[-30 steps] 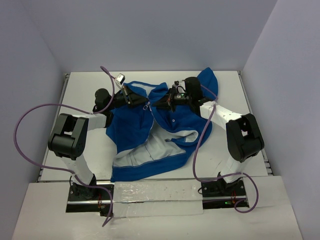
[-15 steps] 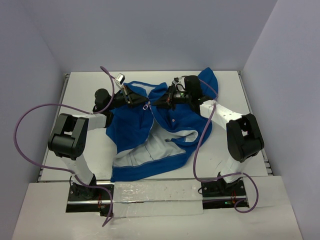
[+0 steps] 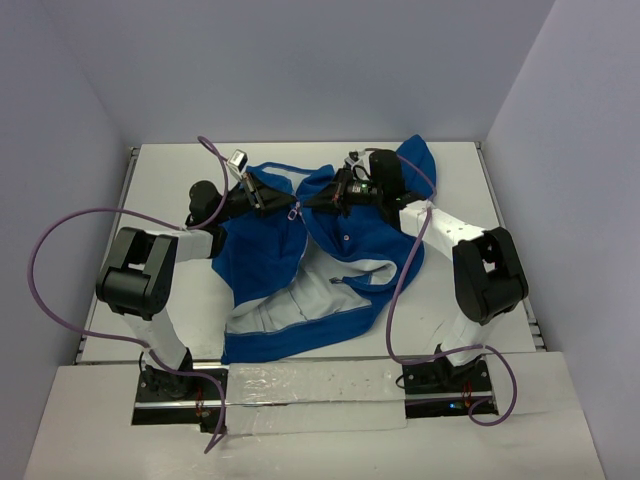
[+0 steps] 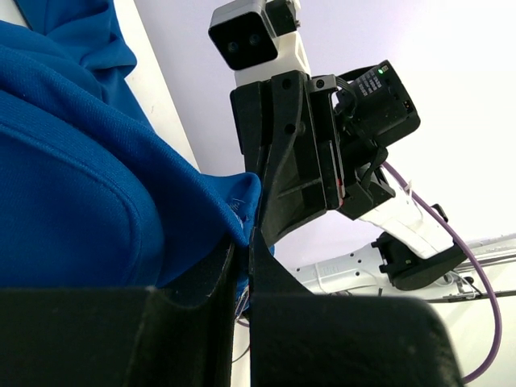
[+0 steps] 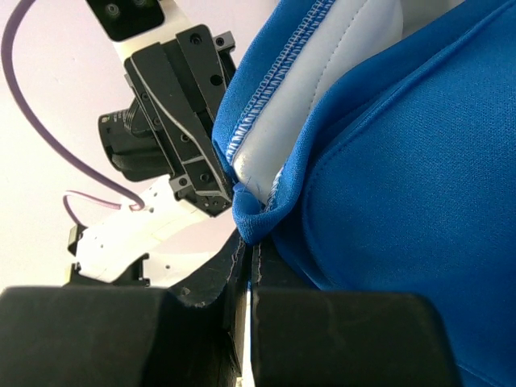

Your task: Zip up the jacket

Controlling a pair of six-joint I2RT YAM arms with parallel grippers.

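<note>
Fabric is pinched on both sides of the open front of the jacket (image 3: 300, 262). The jacket lies spread on the white table (image 3: 170, 170), with the blue side up at its far part and the pale lining (image 3: 290, 305) turned out at its near part. At the jacket's far left, the left gripper (image 4: 242, 251) is clenched on a fold of blue cloth and holds it well raised. At the jacket's far right, just across the opening, the right gripper (image 5: 248, 251) is clenched on the hem (image 5: 258, 205), where blue cloth wraps the white lining. The grippers face each other closely, probably to bring the two front edges together so that the zipper ends can meet. The front is not yet zipped.
</note>
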